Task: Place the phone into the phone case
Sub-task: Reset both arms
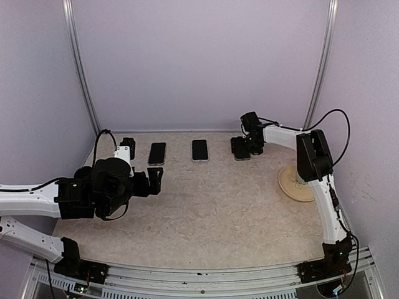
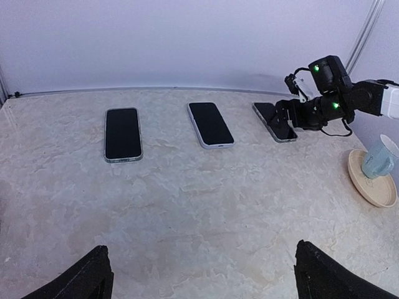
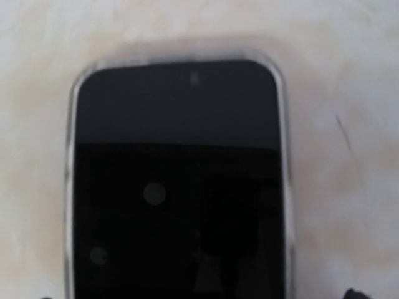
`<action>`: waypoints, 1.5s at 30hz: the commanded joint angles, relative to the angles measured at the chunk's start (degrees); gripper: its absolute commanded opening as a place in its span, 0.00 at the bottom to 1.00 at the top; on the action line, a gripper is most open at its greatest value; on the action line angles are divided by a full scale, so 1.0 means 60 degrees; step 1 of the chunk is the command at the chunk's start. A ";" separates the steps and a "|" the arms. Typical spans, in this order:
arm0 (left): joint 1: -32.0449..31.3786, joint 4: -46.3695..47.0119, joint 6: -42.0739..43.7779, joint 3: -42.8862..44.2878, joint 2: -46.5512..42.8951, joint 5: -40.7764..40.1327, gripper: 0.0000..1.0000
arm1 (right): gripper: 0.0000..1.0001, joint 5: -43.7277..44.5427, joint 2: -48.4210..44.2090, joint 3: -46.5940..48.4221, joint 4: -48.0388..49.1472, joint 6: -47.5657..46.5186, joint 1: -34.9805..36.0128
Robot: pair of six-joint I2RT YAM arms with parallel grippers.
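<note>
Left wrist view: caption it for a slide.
Right gripper at the rightmost phone of three in a row on the table; mug on a saucer nearby.

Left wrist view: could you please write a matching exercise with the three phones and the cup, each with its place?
1 left phone
2 middle phone
3 right phone
4 cup

a on the beige plate
b partly hidden by the right arm
c centre of the row
d left end of the row

Pairs: 1-d, 2-c, 3-b, 4-a
</note>
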 commanded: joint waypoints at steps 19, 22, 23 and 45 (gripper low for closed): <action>0.2440 0.0883 0.2517 0.0195 -0.0733 0.0385 0.99 | 1.00 -0.0648 -1.1329 -1.0513 0.2447 -0.1301 0.0497; 0.2595 0.1172 0.2807 -0.0040 -0.0838 0.0654 0.99 | 1.00 -0.0623 -1.2660 -1.1513 0.2584 -0.1363 0.0555; 0.2653 0.1463 0.2881 -0.0096 -0.0878 0.0744 0.99 | 1.00 -0.0554 -1.3057 -1.1799 0.2586 -0.1360 0.0556; 0.4909 0.1544 0.3536 -0.0990 -0.3026 0.3736 0.99 | 1.00 -0.0806 -1.7674 -1.4101 0.2544 -0.1520 0.0570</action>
